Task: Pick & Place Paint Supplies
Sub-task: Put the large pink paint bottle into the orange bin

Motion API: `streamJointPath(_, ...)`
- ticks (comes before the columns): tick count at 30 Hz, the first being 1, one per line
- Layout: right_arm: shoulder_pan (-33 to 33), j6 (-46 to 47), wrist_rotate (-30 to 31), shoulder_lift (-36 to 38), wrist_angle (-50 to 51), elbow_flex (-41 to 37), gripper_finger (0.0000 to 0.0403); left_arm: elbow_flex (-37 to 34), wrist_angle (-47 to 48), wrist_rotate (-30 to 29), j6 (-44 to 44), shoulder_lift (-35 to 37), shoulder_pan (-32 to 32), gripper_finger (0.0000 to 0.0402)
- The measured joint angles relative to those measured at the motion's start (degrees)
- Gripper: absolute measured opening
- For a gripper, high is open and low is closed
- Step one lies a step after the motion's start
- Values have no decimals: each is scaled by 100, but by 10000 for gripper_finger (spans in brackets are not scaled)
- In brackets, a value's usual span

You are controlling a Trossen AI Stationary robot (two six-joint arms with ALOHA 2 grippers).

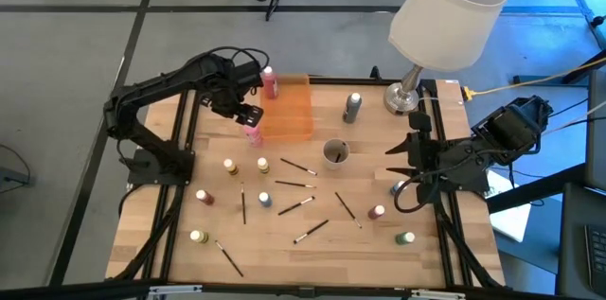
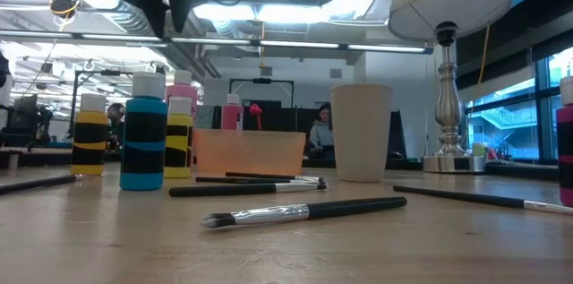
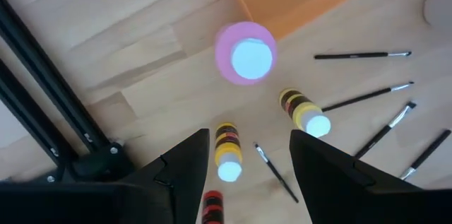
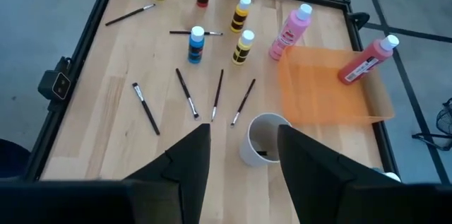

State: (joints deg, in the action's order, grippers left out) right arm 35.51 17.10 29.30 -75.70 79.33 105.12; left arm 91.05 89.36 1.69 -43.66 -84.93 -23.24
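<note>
A pink paint bottle (image 1: 253, 132) (image 3: 245, 53) stands upright on the table beside the near left corner of the orange tray (image 1: 287, 111). My left gripper (image 1: 248, 114) (image 3: 247, 143) hangs above it, pointing down, open and holding nothing. A red bottle (image 1: 269, 82) (image 4: 367, 58) is in the tray's far left corner. More small bottles, among them two yellow ones (image 1: 262, 165) (image 3: 305, 111), and several brushes (image 1: 295, 167) are spread over the table's near half. My right gripper (image 1: 398, 151) (image 4: 244, 128) waits open at the right, above the table.
A grey bottle (image 1: 352, 106) stands right of the tray, and the cup (image 1: 335, 152) stands mid-table. A lamp (image 1: 417, 82) with a wide white shade rises at the far right. Blue, red and green bottles (image 1: 405, 238) stand near the right edge. Dark frame rails border the table.
</note>
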Motion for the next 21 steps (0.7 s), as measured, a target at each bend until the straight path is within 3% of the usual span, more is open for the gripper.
streamJointPath(5, 2, 0, -7, -2, -16, 0, 170, 0, -150, 0, 218, -2, 0, 210)
streamJointPath(13, 4, 1, -104, 0, -48, -64, 170, -263, -225, 336, 624, -7, 4, 274)
streamJointPath(21, 4, 0, -158, -4, -85, -118, 170, -457, -269, -310, 544, -7, 4, 285)
